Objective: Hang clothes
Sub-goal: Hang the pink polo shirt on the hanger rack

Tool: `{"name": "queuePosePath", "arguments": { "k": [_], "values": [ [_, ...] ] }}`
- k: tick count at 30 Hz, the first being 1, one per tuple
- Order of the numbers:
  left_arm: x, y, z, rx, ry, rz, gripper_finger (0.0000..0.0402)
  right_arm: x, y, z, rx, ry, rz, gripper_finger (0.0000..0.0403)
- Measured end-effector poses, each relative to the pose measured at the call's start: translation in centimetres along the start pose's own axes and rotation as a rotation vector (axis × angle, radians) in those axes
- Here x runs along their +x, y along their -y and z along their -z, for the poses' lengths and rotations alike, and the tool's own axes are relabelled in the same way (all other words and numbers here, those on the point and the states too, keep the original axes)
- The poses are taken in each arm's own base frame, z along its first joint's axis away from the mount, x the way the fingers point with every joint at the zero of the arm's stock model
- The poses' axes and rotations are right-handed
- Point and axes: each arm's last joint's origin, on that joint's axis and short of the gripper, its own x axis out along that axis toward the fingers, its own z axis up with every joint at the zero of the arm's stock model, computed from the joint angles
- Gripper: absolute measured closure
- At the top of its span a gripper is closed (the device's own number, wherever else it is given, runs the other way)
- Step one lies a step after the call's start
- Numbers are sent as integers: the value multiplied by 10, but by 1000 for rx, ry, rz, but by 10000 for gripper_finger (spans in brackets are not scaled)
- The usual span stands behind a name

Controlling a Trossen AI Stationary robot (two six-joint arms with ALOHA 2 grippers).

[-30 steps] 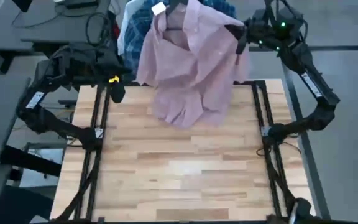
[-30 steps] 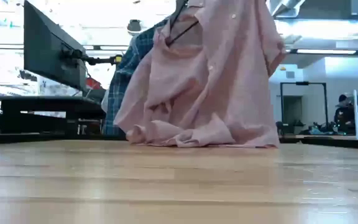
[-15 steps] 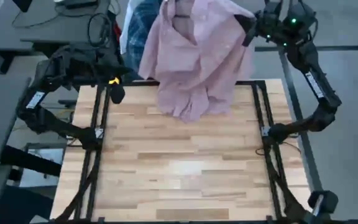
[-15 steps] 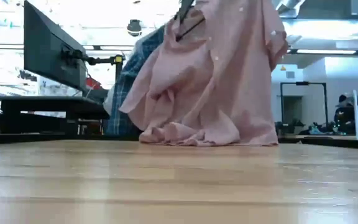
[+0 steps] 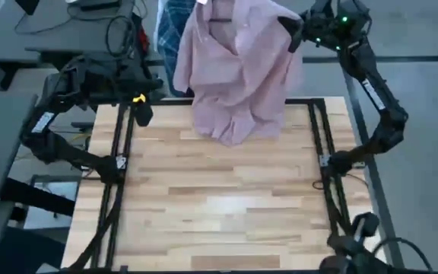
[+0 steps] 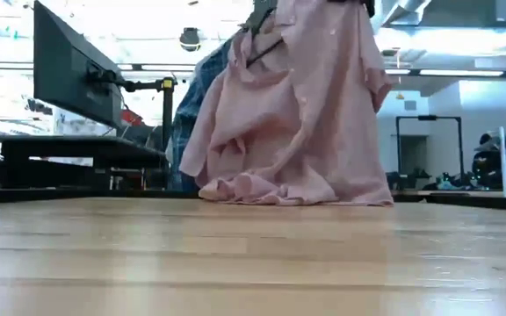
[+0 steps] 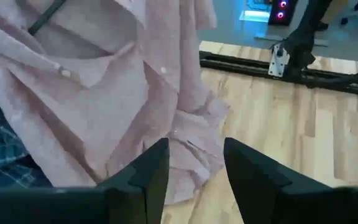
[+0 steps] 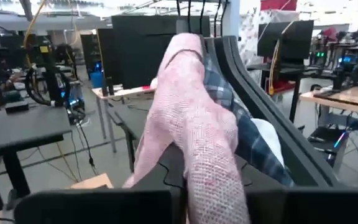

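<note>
Between the right gripper's [image 5: 293, 30] jaws, clamped tight, sits a fold of the soft dusty pink button shirt [image 5: 234, 72]. It hangs on a thin dark wire hanger [image 6: 262, 46] past the far edge of the wooden counter [image 5: 219, 205], hem bunched on the wood. Blue-and-white plaid shirt [image 6: 196, 88] hangs right behind it. Left gripper [image 7: 194, 171] waits nearby, jaws apart, holding nothing.

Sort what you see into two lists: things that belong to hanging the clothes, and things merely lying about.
Job: pink shirt, on a dark hanger, gripped by the right hand; plaid shirt behind it.
Lying about: monitor, desks, cables.
</note>
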Motion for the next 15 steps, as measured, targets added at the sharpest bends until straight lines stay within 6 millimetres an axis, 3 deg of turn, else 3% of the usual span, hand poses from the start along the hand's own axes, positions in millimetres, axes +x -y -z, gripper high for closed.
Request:
{"name": "queuePosePath", "arguments": {
  "k": [3,9,15],
  "values": [
    [0,0,0,-10,-2,0,266,1,1,3,2,-20,19,360],
    [0,0,0,-14,-4,0,266,-12,5,10,65,-132,76,255],
    [0,-1,5,-15,-50,-38,266,-55,2,16,90,-337,219,183]
  ]
}}
